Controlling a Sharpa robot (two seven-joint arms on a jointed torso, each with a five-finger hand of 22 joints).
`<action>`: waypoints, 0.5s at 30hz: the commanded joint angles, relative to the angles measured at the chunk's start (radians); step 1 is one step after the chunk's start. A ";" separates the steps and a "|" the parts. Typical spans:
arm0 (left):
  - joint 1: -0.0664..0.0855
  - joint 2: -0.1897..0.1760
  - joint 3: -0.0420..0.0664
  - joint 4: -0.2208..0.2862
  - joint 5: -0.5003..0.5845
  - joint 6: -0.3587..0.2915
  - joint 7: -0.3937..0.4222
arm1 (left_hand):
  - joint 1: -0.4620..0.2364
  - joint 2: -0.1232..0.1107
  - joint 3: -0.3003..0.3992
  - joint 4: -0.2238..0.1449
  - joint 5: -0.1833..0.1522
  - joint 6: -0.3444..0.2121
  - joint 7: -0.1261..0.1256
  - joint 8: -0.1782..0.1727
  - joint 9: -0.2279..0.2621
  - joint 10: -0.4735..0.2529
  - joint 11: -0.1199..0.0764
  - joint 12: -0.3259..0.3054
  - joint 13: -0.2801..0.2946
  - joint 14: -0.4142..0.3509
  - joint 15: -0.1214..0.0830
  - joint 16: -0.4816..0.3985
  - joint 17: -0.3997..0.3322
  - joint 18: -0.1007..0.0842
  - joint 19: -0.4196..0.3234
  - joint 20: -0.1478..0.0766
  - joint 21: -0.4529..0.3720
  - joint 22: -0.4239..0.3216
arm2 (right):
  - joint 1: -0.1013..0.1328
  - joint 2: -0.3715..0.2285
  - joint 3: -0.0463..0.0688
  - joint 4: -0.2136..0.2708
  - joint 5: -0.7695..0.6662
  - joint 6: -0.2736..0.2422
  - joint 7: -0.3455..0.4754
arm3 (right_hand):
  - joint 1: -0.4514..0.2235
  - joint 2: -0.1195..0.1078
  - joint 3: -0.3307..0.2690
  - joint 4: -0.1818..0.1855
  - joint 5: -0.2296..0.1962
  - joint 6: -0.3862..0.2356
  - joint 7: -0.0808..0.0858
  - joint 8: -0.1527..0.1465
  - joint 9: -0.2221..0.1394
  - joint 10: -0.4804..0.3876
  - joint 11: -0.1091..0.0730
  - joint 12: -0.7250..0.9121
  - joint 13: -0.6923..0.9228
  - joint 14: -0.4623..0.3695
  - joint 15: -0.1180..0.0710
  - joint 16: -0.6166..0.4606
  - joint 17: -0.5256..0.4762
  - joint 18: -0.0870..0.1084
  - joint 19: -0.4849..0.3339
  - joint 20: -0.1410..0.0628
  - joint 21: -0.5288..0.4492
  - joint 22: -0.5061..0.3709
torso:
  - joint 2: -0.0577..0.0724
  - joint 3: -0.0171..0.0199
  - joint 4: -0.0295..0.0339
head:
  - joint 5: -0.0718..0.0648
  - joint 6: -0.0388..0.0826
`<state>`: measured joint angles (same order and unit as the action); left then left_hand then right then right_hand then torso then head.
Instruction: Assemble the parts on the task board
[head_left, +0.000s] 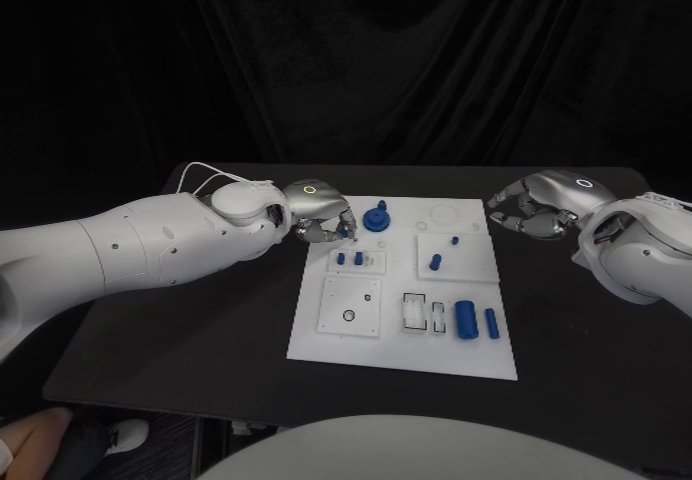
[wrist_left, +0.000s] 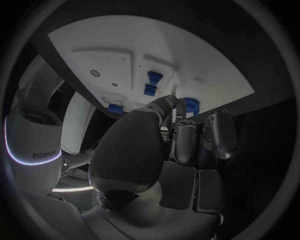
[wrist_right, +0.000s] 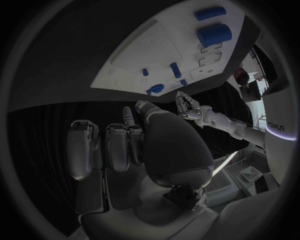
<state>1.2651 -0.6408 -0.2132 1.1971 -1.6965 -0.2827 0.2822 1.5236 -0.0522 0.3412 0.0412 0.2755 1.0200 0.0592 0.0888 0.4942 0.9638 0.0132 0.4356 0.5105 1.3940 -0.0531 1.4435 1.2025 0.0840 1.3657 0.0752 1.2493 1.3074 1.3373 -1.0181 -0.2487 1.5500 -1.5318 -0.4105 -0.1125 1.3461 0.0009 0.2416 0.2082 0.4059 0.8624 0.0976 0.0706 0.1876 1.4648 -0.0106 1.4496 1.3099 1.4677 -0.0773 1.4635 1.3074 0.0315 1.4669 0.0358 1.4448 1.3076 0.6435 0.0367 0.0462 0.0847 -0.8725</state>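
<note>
The white task board lies mid-table. My left hand hovers at its far left corner with its fingertips drawn together beside a blue round part. A small blue speck shows at the tips, and I cannot tell whether it is pinched. Two blue pegs stand in a small block just nearer; the left wrist view shows them past the fingers. My right hand hangs off the far right corner, its fingers curled in on nothing.
A blue peg stands mid-board, with a smaller one behind it. A thick blue cylinder and a thinner one lie near the front right. Black table surrounds the board.
</note>
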 joint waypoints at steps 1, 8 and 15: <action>-0.003 0.007 0.001 -0.005 0.001 0.002 -0.007 | -0.001 -0.009 -0.001 -0.003 -0.004 0.001 0.006 -0.002 0.000 0.006 0.000 -0.004 0.001 0.009 0.002 0.003 0.002 -0.010 0.009 -0.002 0.006 0.166 | -0.003 0.000 0.001 -0.001 -0.002 0.007 -0.009 | -0.007 -0.006 0.007 0.001 0.002 -0.001 -0.004 -0.005 -0.001 0.000 0.002 -0.007 0.097 0.070 0.004 0.004 0.092 0.000 0.047 0.002 -0.002 0.221 | 0.001 -0.0011 -0.0008 | -0.001 0.000; -0.008 0.026 0.001 -0.025 0.001 -0.002 -0.011 | -0.003 -0.009 -0.001 -0.002 -0.004 0.000 0.007 -0.003 0.000 0.007 0.000 -0.005 0.001 0.008 0.002 0.002 -0.001 -0.009 0.008 -0.002 0.003 0.165 | -0.003 0.002 0.001 -0.002 -0.002 0.009 -0.009 | -0.007 -0.006 0.008 0.001 0.002 -0.001 -0.004 -0.004 -0.001 0.000 0.002 -0.008 0.096 0.070 0.004 0.004 0.093 0.001 0.047 0.002 -0.003 0.221 | 0.000 0.0019 -0.0017 | -0.003 0.000; -0.020 0.045 0.001 -0.041 0.001 -0.013 -0.012 | -0.005 -0.007 -0.001 -0.002 -0.007 -0.004 0.008 -0.007 -0.002 0.007 0.001 -0.008 0.002 0.008 0.003 0.002 -0.001 -0.009 0.009 -0.002 0.004 0.165 | -0.003 0.003 0.001 -0.002 -0.002 0.012 -0.010 | -0.007 -0.006 0.009 0.001 0.002 0.000 -0.004 -0.004 -0.001 0.000 0.002 -0.007 0.096 0.070 0.004 0.004 0.092 0.000 0.048 0.002 -0.002 0.221 | 0.000 0.0025 -0.0022 | -0.006 0.000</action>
<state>1.2468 -0.5997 -0.2131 1.1568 -1.6965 -0.2847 0.2705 1.5236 -0.0524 0.3411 0.0413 0.2716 1.0162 0.0625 0.0872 0.4941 0.9654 0.0145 0.4314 0.5108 1.3973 -0.0498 1.4435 1.2000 0.0841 1.3691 0.0717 1.2492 1.3074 1.3366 -1.0146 -0.2488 1.5480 -1.5317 -0.4064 -0.1124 1.3461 0.0009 0.2444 0.2110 0.4059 0.8624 0.0976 0.0706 0.1878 1.4647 -0.0106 1.4455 1.3099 1.4677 -0.0773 1.4635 1.3074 0.0314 1.4669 0.0358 1.4448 1.3075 0.6429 0.0385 0.0450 0.0789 -0.8725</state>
